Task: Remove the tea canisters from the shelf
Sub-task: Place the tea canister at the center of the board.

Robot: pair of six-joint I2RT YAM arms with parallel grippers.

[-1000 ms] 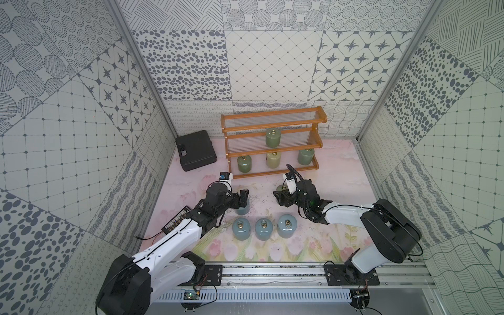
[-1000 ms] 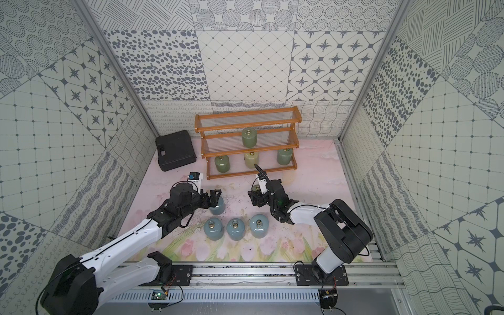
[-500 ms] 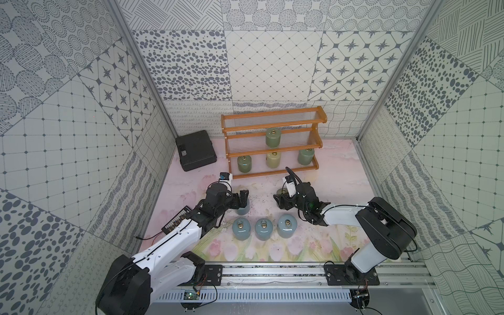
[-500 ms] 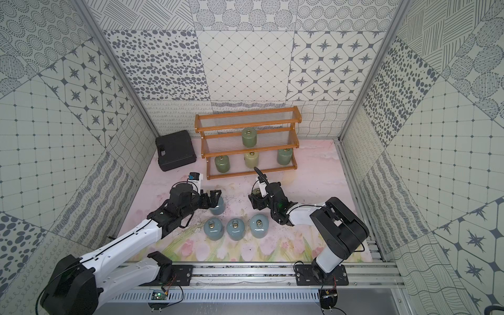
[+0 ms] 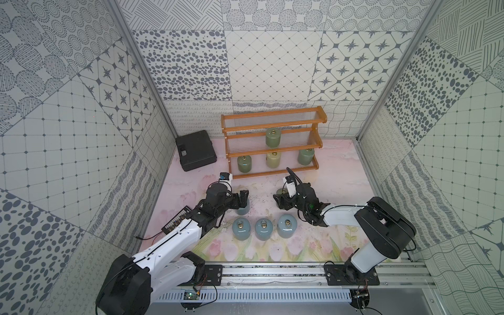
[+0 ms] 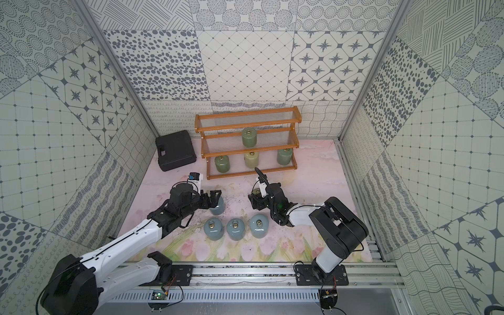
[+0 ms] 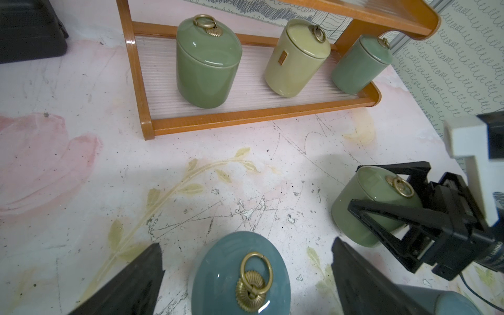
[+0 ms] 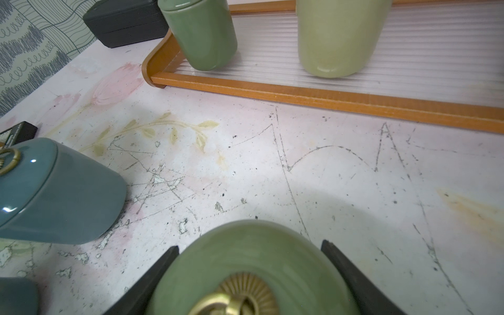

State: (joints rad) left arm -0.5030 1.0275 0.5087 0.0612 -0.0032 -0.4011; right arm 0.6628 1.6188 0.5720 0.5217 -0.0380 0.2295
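Four tea canisters [image 5: 273,137] are sitting on the shelf [image 5: 275,171], at 12 o'clock on the table [image 5: 338,191]. At the shelf's 6 o'clock, your right gripper [image 8: 249,245] is clamping a green canister [image 8: 253,272]. At its 9 o'clock, your left gripper [image 7: 245,242] is straddling a blue canister [image 7: 240,278], jaws spread clear.

Grey-patterned patchwork walls [image 5: 272,68] on three sides, scratched pink floral tabletop [image 5: 341,174], aluminium rail [image 5: 272,272] along the front.

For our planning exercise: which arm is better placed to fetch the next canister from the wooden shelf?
Left, probably. The left gripper stands open around a glossy blue-grey cylindrical canister, free to go; the right gripper is shut on a glossy green cylindrical canister.
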